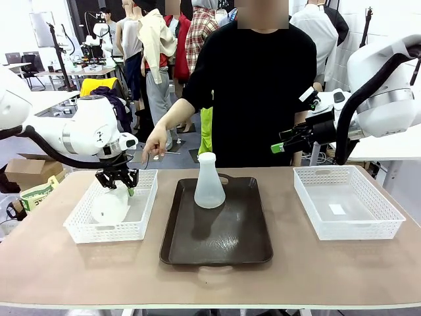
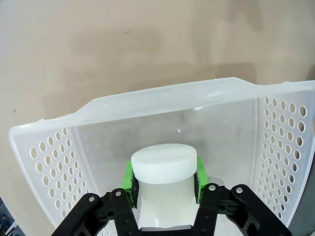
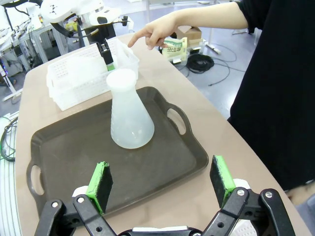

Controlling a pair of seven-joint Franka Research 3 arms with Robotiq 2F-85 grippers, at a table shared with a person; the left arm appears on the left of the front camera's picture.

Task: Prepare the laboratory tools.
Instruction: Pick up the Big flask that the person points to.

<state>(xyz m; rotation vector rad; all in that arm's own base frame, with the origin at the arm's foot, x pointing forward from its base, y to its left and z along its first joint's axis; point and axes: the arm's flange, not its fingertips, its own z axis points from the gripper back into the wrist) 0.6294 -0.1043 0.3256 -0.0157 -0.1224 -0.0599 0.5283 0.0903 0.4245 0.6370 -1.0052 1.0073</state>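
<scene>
Inside perforated white basket (image 2: 44, 162), left end effector (image 2: 164, 177) clamped around translucent conical flask's (image 2: 165, 169) smooth neck.

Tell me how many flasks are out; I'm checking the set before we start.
2. One flask stands upright on the brown tray. The other flask is in the left basket, its neck gripped by the left gripper.

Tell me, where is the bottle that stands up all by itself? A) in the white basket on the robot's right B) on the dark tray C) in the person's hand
B: the free flask stands upright on the dark tray, while the left tool is shut on the other flask in the left basket.
</scene>
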